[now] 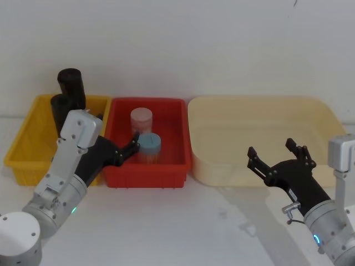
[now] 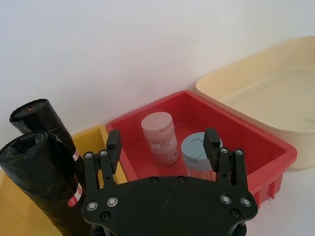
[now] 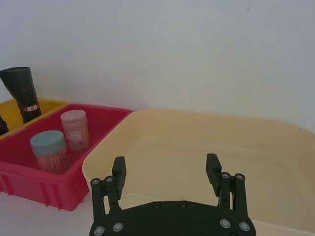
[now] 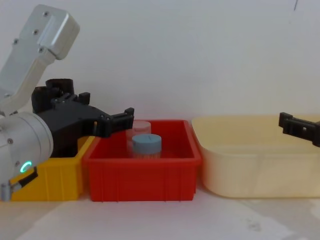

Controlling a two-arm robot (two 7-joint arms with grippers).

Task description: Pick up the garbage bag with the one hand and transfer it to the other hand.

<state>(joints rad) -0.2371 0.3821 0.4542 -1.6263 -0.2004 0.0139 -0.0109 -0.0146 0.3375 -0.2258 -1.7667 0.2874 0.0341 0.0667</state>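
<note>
reach step: released left end effector (image 2: pixel 163 141) hovered beside the blue-lidded jar, needing to straddle the garbage bag; right end effector (image 1: pixel 272 147) idled, released.

My left claw (image 2: pixel 163 140) and my right claw (image 3: pixel 166 168) are matt black plastic, dotted with small shiny metal screws (image 2: pixel 112 201); my left arm casing (image 1: pixel 77 136) is smooth, satin silver-grey. The garbage bag rolls (image 2: pixel 42 172) are crinkled black film with a faint gloss. The yellow bin (image 1: pixel 21 147), red bin (image 1: pixel 145 176) and cream tub (image 1: pixel 249 101) are smooth moulded plastic, lightly shiny. The two jars (image 1: pixel 141 119) look clear plastic. The white surface (image 1: pixel 183 227) is matt.
</note>
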